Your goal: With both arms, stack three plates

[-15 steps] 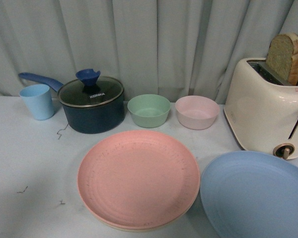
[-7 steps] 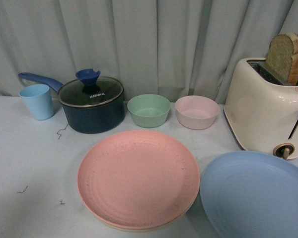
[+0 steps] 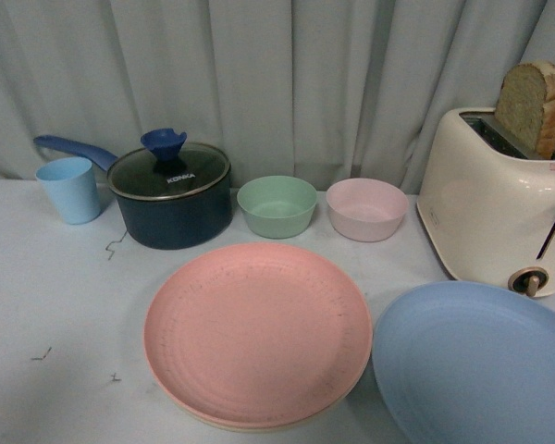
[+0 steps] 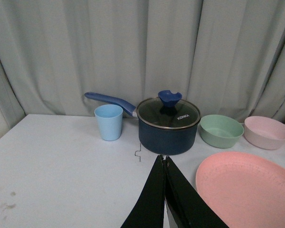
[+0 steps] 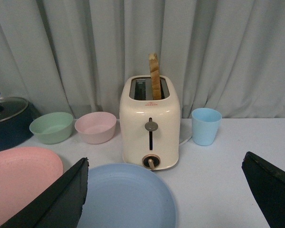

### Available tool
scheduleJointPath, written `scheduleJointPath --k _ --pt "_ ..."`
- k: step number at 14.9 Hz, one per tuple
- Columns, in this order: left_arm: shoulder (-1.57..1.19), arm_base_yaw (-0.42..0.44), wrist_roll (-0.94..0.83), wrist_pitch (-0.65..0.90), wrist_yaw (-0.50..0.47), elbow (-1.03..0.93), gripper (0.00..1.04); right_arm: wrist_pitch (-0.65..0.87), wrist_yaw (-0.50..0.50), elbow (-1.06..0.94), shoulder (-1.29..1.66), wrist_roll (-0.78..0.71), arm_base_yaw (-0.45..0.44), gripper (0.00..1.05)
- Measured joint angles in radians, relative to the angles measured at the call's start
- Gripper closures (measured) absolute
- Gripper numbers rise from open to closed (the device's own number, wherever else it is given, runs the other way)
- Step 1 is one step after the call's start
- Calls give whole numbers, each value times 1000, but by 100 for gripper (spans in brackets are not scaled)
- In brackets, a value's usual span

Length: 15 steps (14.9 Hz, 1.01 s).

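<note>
In the front view the pink plate (image 3: 257, 333) lies at the middle of the table on top of a beige plate, of which only the rim (image 3: 250, 427) shows. The light blue plate (image 3: 476, 365) lies apart to its right, in front of the toaster. Neither arm appears in the front view. My left gripper (image 4: 162, 157) is shut with nothing in it, hovering left of the pink plate (image 4: 249, 190). My right gripper (image 5: 165, 161) is open wide above the near side of the blue plate (image 5: 128, 197), with the pink plate (image 5: 19, 175) off to one side.
A dark blue lidded pot (image 3: 171, 194) and a blue cup (image 3: 69, 189) stand at the back left. A green bowl (image 3: 277, 205) and a pink bowl (image 3: 366, 209) sit behind the plates. A cream toaster (image 3: 495, 199) with bread stands at the right, with another blue cup (image 5: 205, 126) beyond it.
</note>
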State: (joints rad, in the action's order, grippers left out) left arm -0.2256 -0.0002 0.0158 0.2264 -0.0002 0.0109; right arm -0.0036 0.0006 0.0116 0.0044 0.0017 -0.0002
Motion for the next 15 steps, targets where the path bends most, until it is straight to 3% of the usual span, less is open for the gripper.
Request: scheduleJointPath --k 3,5,9,10,13,14,15 --pt "48 0 0 -49 0 0 103 0 0 0 0 0 0 6" --pt "193 0 0 -241 0 1 103 0 0 0 0 0 0 6" --pt "217 0 -1 -227 -1 0 103 0 0 0 0 0 0 6" --pt "217 0 -1 -230 -1 0 96 0 0 0 0 0 0 6" --pt "217 0 -1 -230 0 0 58 0 0 0 0 0 0 6" --pt "217 0 -1 -230 -3 0 47 7 -189 10 62 25 -75 6" --pt "217 0 -2 -229 3 1 35 137 -400 45 265 60 -192 6"
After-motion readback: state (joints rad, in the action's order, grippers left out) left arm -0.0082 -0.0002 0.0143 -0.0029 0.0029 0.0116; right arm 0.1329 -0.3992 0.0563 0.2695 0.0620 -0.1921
